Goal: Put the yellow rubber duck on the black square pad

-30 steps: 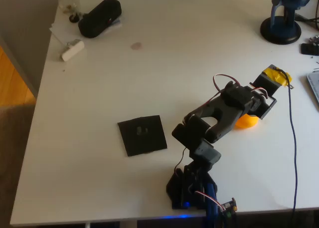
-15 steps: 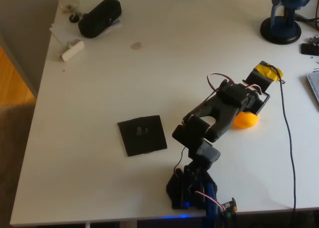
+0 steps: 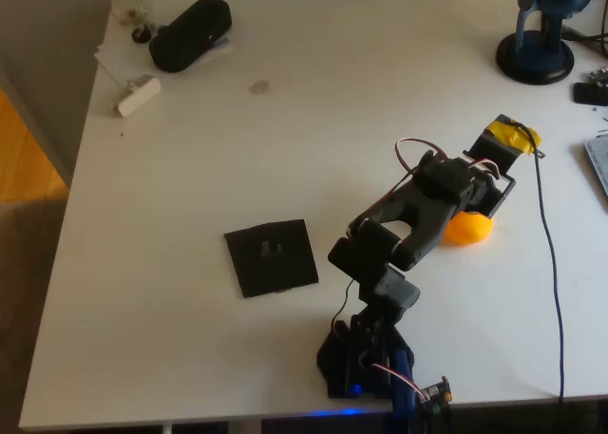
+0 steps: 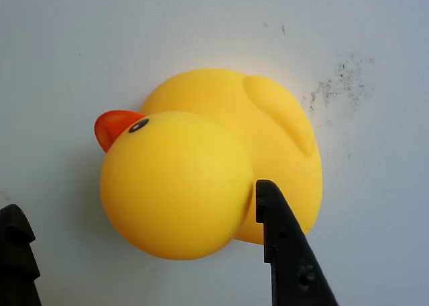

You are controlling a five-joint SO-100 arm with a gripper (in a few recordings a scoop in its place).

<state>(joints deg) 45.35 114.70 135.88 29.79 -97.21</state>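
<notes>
In the overhead view the arm's base (image 3: 366, 358) sits at the near edge of the white worktop (image 3: 380, 102), and the arm reaches far and to the right. The pad (image 3: 272, 256) lies flat to the left of the base, near it but apart, with a faint mark at its centre and nothing on it. Farther right, the duck (image 3: 468, 229) rests on the worktop, partly covered by the wrist, well apart from the pad. The fingers (image 4: 154, 246) hang over it: in the wrist view they stand apart, one black tip (image 4: 285, 252) in front of the duck's body just right of the head, the other low at the left edge, clear of the duck (image 4: 208, 165). No clamping shows. The duck lies with its orange beak (image 4: 112, 126) pointing left in the wrist view, one black eye and a wing visible. A patch of yellow tape (image 3: 513, 135) marks the arm's far end. At the far left sits a black oblong case (image 3: 190, 33) with a small white block (image 3: 138, 95) beside it; at the far right stands a blue stand (image 3: 538, 45). A cable (image 3: 549, 263) trails down the right side.
</notes>
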